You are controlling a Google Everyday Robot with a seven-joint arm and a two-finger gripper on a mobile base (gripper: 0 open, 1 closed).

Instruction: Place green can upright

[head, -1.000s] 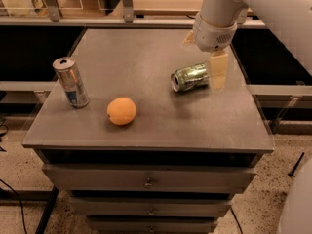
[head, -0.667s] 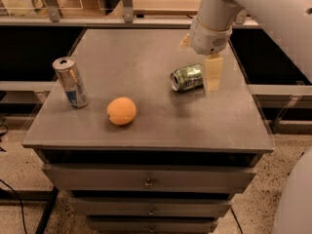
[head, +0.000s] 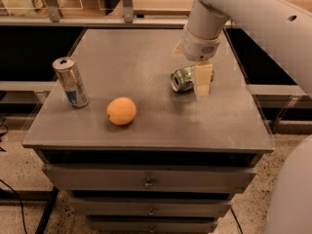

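Note:
The green can (head: 182, 78) lies on its side on the grey cabinet top (head: 146, 57), right of centre, with its silver end facing left. My gripper (head: 191, 67) hangs from the white arm right over the can. Its fingers are apart. The pale near finger (head: 203, 80) stands in front of the can's right part and hides it. The far finger shows only as a tip behind the can. The jaws straddle the can without closing on it.
A taller silver-and-blue can (head: 71, 82) stands upright near the left edge. An orange (head: 121, 110) lies in front of centre. Drawers sit below the front edge. A rail and a glass partition run along the back.
My gripper has moved left and lower, from beside the can's right end to over the can. The can, the orange and the tall can have not moved.

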